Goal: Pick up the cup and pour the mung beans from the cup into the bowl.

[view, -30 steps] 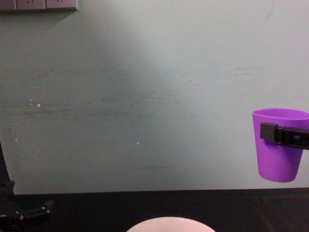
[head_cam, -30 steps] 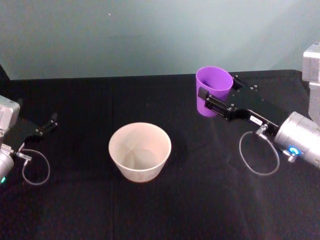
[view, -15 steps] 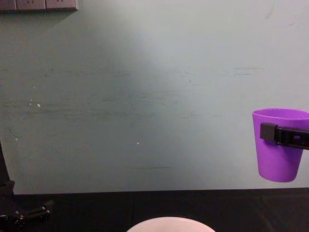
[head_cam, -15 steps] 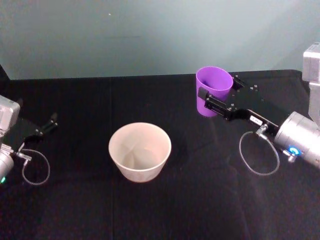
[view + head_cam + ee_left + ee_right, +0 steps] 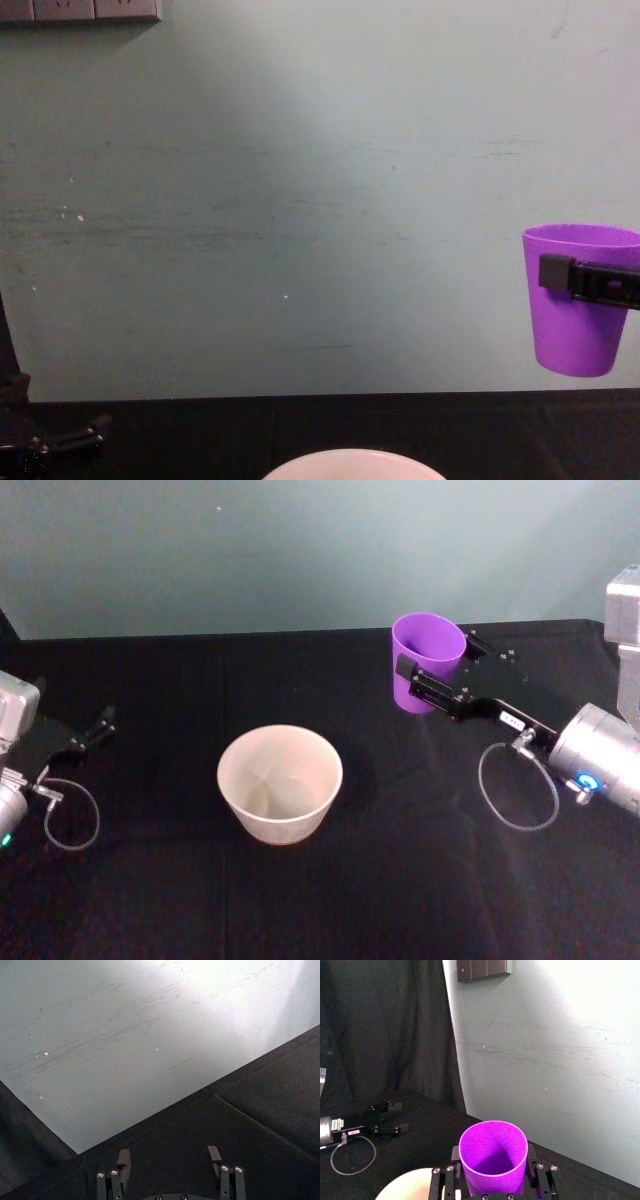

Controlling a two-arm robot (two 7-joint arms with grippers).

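Note:
The purple cup hangs upright above the black table at the right, clear of the cloth, and also shows in the chest view. My right gripper is shut on the cup, one finger pressed on each side just under the rim. From the right wrist, the cup is seen from above and its inside looks plain purple; the mung beans are out of view. The pale bowl stands on the table to the cup's left and nearer me. My left gripper rests open at the far left.
Black cloth covers the table. A pale green wall stands right behind it, with a socket panel high up. Cable loops hang by each wrist. Open cloth lies between cup and bowl.

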